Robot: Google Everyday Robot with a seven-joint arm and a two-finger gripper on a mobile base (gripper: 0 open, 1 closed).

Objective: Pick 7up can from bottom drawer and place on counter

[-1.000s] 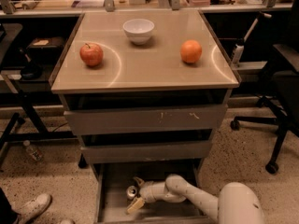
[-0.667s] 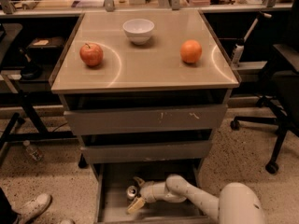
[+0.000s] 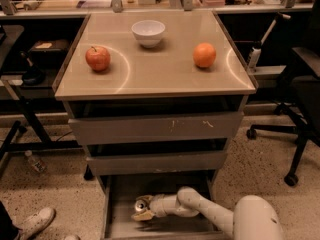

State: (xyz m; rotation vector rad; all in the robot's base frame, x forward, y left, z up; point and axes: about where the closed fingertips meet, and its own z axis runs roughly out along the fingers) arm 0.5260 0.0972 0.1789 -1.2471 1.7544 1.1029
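The 7up can (image 3: 141, 204) shows its shiny silver lid inside the open bottom drawer (image 3: 119, 219), at floor level under the cabinet. My gripper (image 3: 143, 211) is down in that drawer, right at the can, with the white arm (image 3: 200, 209) reaching in from the lower right. Part of the can's side is hidden by the gripper. The counter (image 3: 155, 69) is the glossy tan cabinet top above.
On the counter stand a red apple (image 3: 98, 58), a white bowl (image 3: 148, 32) and an orange (image 3: 204, 55). Two shut grey drawer fronts (image 3: 155, 127) sit above the open one. An office chair (image 3: 305, 89) is at the right; a plastic bottle (image 3: 36, 161) and a shoe (image 3: 35, 221) lie at the left.
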